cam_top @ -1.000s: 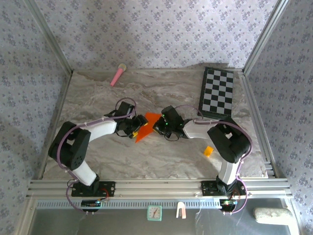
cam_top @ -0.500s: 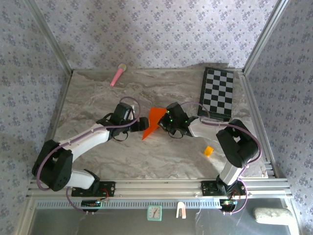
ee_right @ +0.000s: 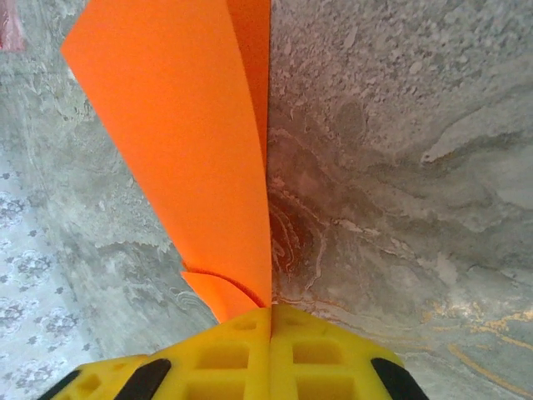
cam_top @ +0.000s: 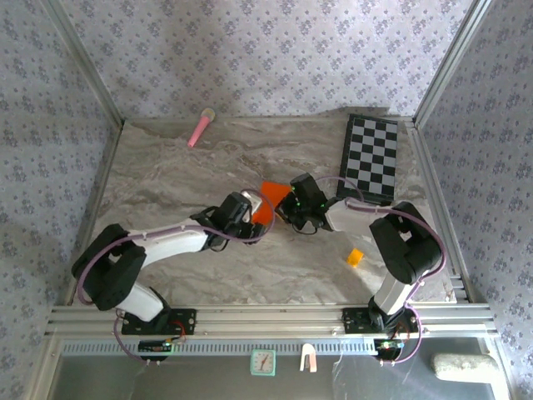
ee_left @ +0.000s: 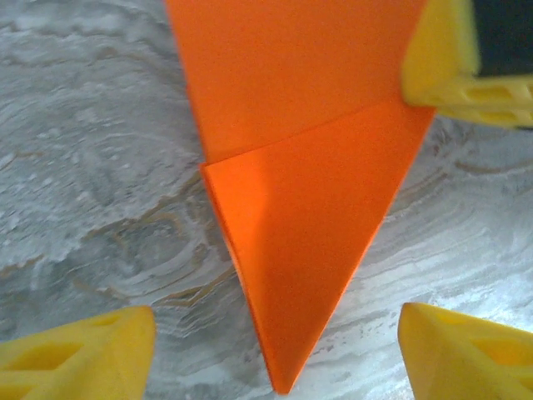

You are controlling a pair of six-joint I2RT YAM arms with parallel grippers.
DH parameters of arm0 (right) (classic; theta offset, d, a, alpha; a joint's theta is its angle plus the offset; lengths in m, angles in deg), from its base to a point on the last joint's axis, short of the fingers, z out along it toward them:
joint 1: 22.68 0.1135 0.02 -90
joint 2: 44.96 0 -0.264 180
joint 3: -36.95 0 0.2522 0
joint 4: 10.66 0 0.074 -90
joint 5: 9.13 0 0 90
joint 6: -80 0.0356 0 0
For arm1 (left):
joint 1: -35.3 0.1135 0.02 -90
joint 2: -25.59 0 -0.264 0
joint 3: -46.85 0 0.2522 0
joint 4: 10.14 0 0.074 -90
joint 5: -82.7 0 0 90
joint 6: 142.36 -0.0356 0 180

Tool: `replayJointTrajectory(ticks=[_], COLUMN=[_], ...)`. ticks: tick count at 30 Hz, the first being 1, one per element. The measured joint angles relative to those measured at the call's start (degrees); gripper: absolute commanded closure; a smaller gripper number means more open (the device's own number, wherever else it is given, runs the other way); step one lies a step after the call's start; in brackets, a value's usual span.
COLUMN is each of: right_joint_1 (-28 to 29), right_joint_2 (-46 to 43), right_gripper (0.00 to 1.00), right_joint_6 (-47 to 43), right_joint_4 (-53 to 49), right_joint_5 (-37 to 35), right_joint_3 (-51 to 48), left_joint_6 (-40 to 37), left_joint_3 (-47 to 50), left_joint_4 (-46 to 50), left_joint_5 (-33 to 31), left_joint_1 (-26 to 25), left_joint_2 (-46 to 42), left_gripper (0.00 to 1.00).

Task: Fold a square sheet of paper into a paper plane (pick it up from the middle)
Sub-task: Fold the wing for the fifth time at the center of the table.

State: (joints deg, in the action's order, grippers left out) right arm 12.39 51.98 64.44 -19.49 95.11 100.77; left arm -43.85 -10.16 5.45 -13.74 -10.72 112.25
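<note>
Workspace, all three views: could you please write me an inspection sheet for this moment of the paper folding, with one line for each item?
Surface: grey marbled table top, no spill seen.
Job's things: orange paper, partly folded to a pointed end, near the table's middle.
Clutter: pink stick at the far edge; checkerboard at the far right; small yellow-orange block at the near right.
Grippers: left pincer open, one finger on each side of the paper's point; right pincer shut on the paper's edge.
Cables: purple cables run along both arms, no snag seen.
Surroundings: patterned walls; metal frame rail at the near edge.
</note>
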Motion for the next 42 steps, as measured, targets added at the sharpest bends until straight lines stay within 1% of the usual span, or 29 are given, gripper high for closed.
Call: replayJointTrajectory(ticks=[7, 14, 26, 35, 37, 39, 40, 42], right_joint_1=[-0.61, -1.09, -1.62, -1.62, -1.62, -1.62, -1.64, -1.7], right_joint_2=[-0.28, -0.96, -1.36, -1.51, -1.51, -1.51, -1.51, -1.51], right_gripper=[0.96, 0.95, 0.92, 0.89, 0.88, 0.84, 0.81, 0.72], right_joint_6=[2.25, 3.67, 5.2, 5.57, 5.75, 5.75, 5.79, 5.81], right_joint_4=[1.03, 1.07, 0.94, 0.83, 0.81, 0.79, 0.7, 0.22], right_joint_5=[2.89, 4.96, 6.4, 6.86, 7.19, 7.52, 7.69, 7.8], right_joint_3=[0.0, 0.0, 0.0, 0.0, 0.0, 0.0, 0.0, 0.0], left_joint_6=[-7.72, -13.11, -14.69, -14.51, -14.45, -14.49, -14.47, -14.53], left_joint_3=[-0.04, 0.39, 4.09, 5.07, 5.09, 5.2, 5.22, 5.22], left_joint_4=[-5.81, -11.98, -16.96, -18.86, -19.12, -19.3, -19.47, -19.69], left_joint_5=[1.01, 1.68, 0.76, -0.68, -0.7, -0.7, -0.7, -0.68], left_joint_1=[-1.29, -1.73, -1.73, -1.73, -1.73, -1.73, -1.73, -1.73], left_joint_2=[4.26, 5.07, 6.21, 6.34, 6.54, 6.56, 6.58, 6.58], left_gripper=[0.38, 0.48, 0.6, 0.73, 0.77, 0.81, 0.83, 0.86])
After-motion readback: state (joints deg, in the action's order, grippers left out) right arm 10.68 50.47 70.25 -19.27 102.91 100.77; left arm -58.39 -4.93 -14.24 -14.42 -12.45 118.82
